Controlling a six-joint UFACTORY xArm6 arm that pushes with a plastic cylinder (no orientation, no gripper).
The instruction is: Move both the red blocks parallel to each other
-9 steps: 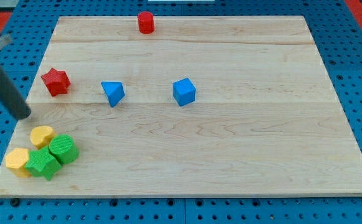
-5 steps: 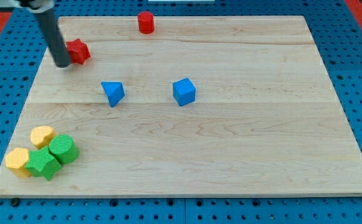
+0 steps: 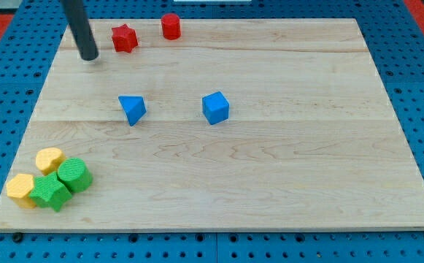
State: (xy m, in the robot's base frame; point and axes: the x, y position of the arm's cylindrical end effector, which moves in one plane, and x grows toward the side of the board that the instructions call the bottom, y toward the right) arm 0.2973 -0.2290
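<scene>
1. Surface (image 3: 270,183): pale wooden board on a blue pegboard; its near edge runs along the view's bottom.
2. Nearest cluster, bottom-left corner of the surface: four blocks packed together. Yellow block (image 3: 20,189) sits lowest and furthest to the view's left. Green star (image 3: 49,192) is just to its right, touching it.
3. Second yellow block (image 3: 49,159) lies above that pair, and a green block (image 3: 74,175) sits to its lower right, against the green star. Exact shapes of the two yellow blocks and the rounder green one are hard to make out.
4. Mid-board, well apart from the cluster: blue triangle (image 3: 132,109) left of centre, point toward the view's bottom. Blue cube (image 3: 215,107) to its right at about the same height in the view, a clear gap between the two.
5. Far strip, near the view's top: red star (image 3: 124,38) lies flat on the surface. Red cylinder (image 3: 170,26) stands upright to its right and slightly higher in the view, near the far edge. The two reds are near each other but not touching.
6. My tip (image 3: 90,57) rests on the surface to the left of the red star and a little lower in the view, with a small gap, no contact. The dark rod slants up and out of the view's top.
7. No gripper on this arm, so no open or closed state to record; the rod holds nothing.
</scene>
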